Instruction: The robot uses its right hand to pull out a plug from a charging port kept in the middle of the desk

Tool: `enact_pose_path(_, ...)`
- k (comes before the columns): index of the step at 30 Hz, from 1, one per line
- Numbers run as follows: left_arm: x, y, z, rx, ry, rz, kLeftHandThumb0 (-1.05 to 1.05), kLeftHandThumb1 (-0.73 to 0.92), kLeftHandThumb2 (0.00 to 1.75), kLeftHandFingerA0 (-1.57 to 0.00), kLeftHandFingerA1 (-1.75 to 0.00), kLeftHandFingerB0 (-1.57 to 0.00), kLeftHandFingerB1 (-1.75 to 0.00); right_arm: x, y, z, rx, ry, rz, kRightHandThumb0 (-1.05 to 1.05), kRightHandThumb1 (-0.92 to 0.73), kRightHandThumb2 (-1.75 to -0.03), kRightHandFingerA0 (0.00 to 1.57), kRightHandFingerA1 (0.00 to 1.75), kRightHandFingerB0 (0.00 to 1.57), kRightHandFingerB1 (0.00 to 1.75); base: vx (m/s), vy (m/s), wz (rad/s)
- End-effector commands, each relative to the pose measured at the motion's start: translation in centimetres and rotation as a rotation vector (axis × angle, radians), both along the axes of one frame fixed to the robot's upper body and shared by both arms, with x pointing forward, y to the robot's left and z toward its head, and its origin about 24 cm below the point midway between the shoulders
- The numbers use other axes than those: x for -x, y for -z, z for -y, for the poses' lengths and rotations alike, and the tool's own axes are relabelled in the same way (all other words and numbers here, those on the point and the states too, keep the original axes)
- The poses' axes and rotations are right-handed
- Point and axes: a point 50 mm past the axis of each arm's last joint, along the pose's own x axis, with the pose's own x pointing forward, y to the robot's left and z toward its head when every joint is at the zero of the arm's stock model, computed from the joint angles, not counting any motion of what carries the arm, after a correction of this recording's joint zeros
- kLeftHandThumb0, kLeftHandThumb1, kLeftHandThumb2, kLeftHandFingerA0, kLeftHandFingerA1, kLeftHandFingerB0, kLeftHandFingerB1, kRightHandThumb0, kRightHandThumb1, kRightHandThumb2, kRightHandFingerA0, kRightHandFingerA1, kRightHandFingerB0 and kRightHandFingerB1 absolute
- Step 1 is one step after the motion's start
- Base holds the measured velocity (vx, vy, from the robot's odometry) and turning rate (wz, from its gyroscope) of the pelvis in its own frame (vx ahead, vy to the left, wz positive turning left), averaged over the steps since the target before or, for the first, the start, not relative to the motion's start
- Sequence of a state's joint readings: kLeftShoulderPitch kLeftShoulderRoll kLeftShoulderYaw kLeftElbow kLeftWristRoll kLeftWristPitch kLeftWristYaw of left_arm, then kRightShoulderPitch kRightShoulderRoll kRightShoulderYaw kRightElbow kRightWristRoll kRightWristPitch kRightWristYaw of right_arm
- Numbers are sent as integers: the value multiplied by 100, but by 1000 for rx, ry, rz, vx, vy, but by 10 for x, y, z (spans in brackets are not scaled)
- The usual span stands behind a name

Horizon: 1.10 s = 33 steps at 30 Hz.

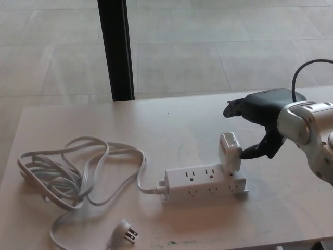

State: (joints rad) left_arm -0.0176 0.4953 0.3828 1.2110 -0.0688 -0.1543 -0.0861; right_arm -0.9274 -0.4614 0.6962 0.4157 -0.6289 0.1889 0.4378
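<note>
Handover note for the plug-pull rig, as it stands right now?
Right hand: open, thumb tip touching the right side of the white plug, upper fingers spread above it, no closed grasp yet.
Left hand: not in view.
Power strip: mid-desk, its cord coiled to the left with its own wall plug lying loose near the front edge.
Done: the approach. The white plug sits at the strip's right end, leaning slightly left.
Left: close on the plug and pull it out.
</note>
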Motion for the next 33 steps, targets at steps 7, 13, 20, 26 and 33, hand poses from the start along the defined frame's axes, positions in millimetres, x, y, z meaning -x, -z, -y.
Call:
enact_pose_path(7,-1,-6,-5,-27,-4,26,-86,92,85,-72,-52,-49,-43,6,17,-6,-12,-12,-70,-78,-57,-59,76,135,23,33,0,0,0)
enact_pose_path(13,-1,-7,-6,-26,-3,34,-78,80,119,-67,-62,-47,-55,11,27,6,27,30,-74,-79,-53,-60,78,150,24,34,0,0,0)
enact_pose_path(20,0,-6,-6,-24,-9,31,-86,92,84,-72,-52,-49,-43,14,30,11,32,47,-77,-76,-55,-57,81,146,30,36,0,0,0)
enact_pose_path(26,-1,-6,-6,-27,-19,35,-86,92,83,-77,-56,-50,-44,15,34,4,-22,14,-75,-62,-59,-59,78,113,43,40,0,0,0)
enact_pose_path(33,-1,-7,-6,-19,-17,53,-85,92,84,-70,-52,-49,-43,18,34,-8,-70,-56,-21,-38,-64,-59,85,158,85,58,0,0,0)
